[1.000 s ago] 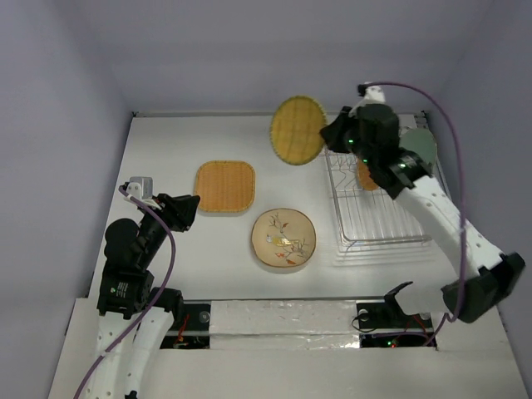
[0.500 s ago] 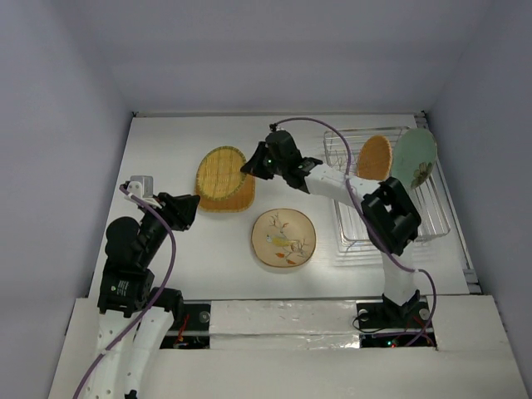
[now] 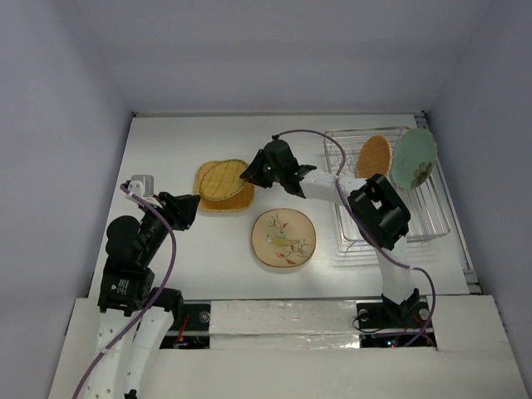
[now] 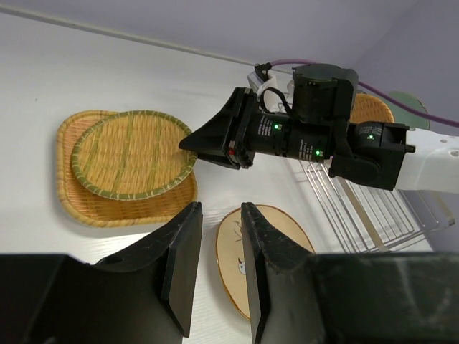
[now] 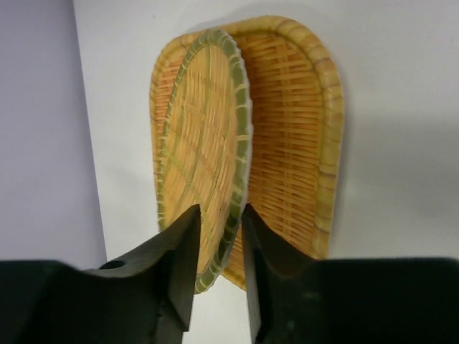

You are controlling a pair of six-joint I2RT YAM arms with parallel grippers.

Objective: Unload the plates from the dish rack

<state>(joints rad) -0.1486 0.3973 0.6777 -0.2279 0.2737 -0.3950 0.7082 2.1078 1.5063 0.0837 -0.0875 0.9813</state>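
yellow-green checked plate (image 3: pixel 221 179) tilted over the orange rounded-square plate (image 4: pixel 107 206), on the bench (image 3: pixel 183 249) left of the dish rack (image 3: pixel 391 224)
right tool (image 5: pixel 219 213) straddles its rim, whether it grips i cannot tell; left tool (image 4: pixel 220 209) parted, empty.

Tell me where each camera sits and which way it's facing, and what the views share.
Top external: high behind the bases, facing down on the table; both arms show, with left gripper, right gripper, rack.
Left wrist: low over the table's left, facing the right gripper and rack; own fingers at the bottom.
Right wrist: just off the checked plate, facing along it; own fingers either side of its rim.
Shared: all three show the checked plate tilted over the square plate.
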